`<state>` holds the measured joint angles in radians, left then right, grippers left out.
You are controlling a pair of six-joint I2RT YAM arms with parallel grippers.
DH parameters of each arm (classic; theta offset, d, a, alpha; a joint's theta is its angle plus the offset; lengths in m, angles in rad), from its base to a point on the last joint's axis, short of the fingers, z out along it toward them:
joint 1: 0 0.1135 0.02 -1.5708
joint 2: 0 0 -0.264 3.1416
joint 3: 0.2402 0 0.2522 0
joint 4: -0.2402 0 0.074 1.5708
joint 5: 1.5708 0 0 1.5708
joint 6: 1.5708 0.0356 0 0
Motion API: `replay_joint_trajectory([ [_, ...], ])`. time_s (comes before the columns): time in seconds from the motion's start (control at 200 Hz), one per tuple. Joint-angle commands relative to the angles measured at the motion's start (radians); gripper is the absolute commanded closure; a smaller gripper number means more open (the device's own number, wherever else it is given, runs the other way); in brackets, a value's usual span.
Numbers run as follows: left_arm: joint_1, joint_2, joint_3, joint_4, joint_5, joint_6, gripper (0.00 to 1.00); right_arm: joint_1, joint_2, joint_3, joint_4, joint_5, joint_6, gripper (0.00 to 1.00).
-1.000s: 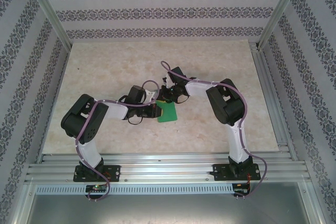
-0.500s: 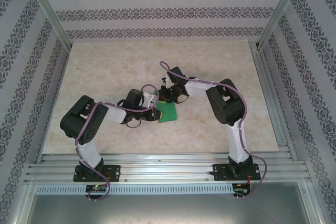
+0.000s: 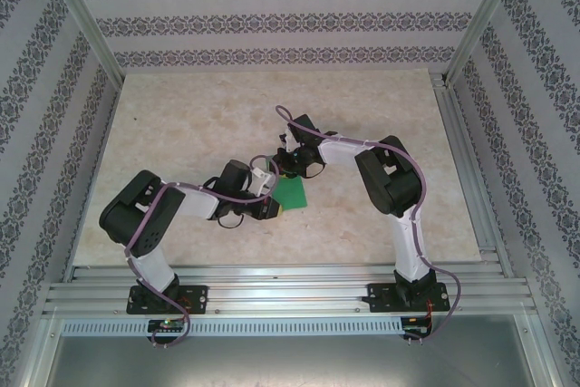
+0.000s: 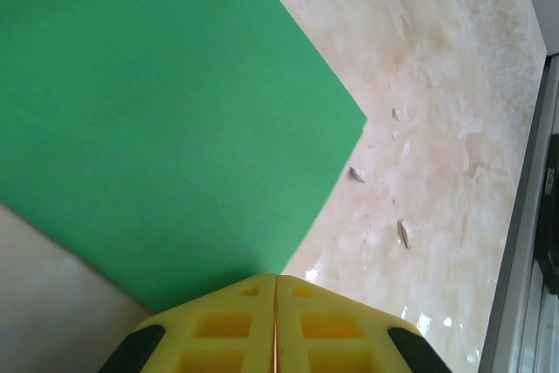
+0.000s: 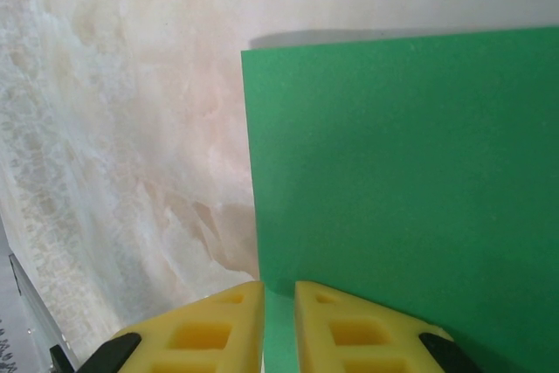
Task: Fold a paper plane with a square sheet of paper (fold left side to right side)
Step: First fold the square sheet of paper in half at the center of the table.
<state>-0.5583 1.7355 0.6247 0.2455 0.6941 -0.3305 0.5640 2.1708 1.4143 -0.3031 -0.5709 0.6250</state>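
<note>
The square sheet of paper (image 3: 294,193), plain bright green, lies folded in half on the marbled table, between the two grippers. My left gripper (image 3: 276,208) is at its near-left edge. In the left wrist view its yellow fingers are shut tip to tip (image 4: 276,281), right at the edge of the paper (image 4: 157,111), and nothing shows between them. My right gripper (image 3: 288,172) is at the sheet's far side. In the right wrist view its fingers stand a narrow gap apart (image 5: 278,290) over the paper (image 5: 402,172), with green showing in the gap. No paper plane shape shows.
The table top (image 3: 199,124) is pale marble. Aluminium rails (image 3: 290,283) run along the near edge, where both arm bases are bolted. Another rail (image 3: 462,160) lines the right side. Patterned walls enclose the back and both sides.
My left arm has swung its wrist towards the near side, sliding the shut gripper along the sheet's left edge. The right arm and the paper have stayed put.
</note>
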Motion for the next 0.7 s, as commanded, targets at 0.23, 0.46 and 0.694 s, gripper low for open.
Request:
replay_joint_trajectory([
  [0.23, -0.036, -0.159, -0.027, -0.136, -0.030, 0.038, 0.91, 0.016, 0.046, -0.007, -0.084, 0.080, -0.033, 0.82],
  [0.46, -0.036, -0.284, 0.041, -0.198, -0.113, 0.119, 0.91, 0.015, 0.046, -0.009, -0.083, 0.080, -0.034, 0.82],
  [0.694, -0.037, -0.169, 0.096, -0.146, -0.151, 0.242, 0.92, 0.016, 0.045, -0.003, -0.097, 0.086, -0.041, 0.82],
])
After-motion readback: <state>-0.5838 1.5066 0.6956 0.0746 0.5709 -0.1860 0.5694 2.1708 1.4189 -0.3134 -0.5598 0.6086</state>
